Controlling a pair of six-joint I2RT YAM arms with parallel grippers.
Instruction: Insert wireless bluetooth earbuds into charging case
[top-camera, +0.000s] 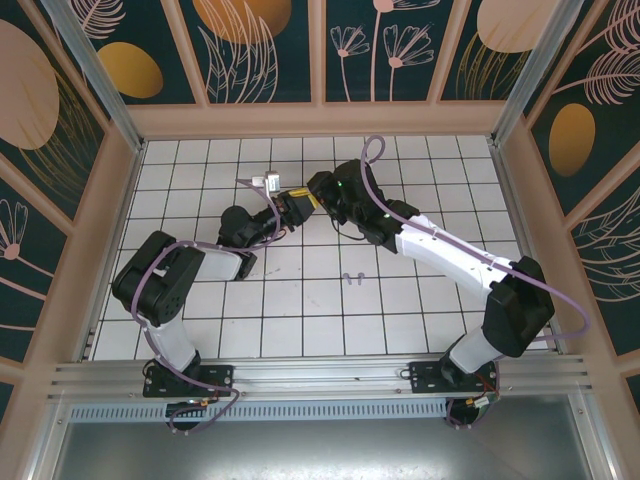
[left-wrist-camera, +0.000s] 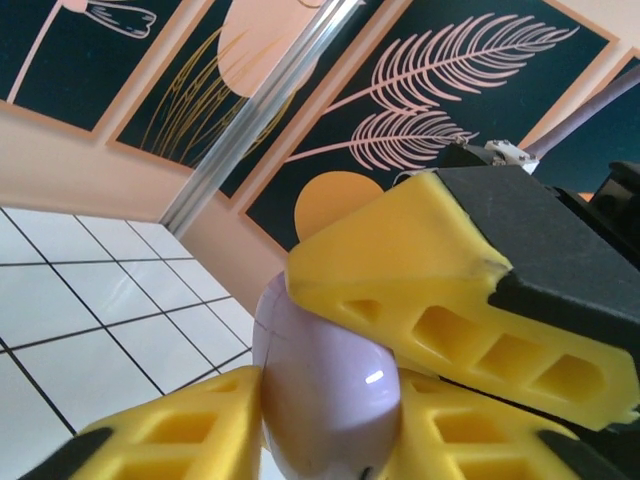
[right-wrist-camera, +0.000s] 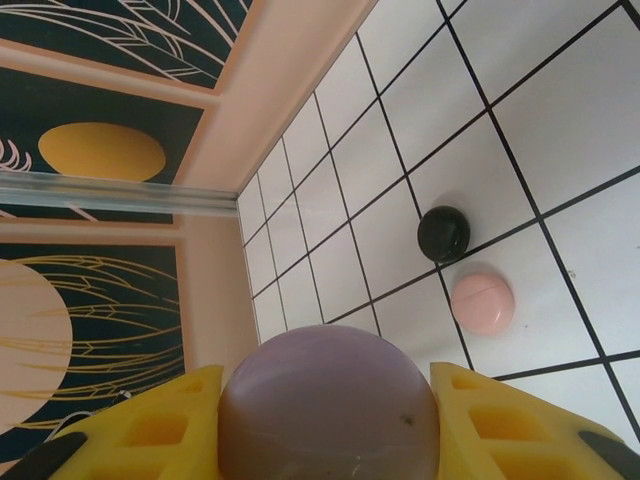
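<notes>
With the left gripper (left-wrist-camera: 330, 430) and the right gripper (right-wrist-camera: 328, 430) both clamped on the smooth lavender case (left-wrist-camera: 325, 370) held aloft, and the lavender earbuds (top-camera: 347, 277) lying close together on the tiled table (top-camera: 400, 300), I feared uneven squeezing might squirt it loose.

At the far middle of the table (top-camera: 420, 330), the charging case (right-wrist-camera: 330, 425) sits between the left gripper (left-wrist-camera: 330, 400) and the right gripper (right-wrist-camera: 328, 380). The earbuds (top-camera: 347, 277) lie nearer, on the table. A round case (right-wrist-camera: 443, 233) lies just beside a second round case (right-wrist-camera: 482, 303).
</notes>
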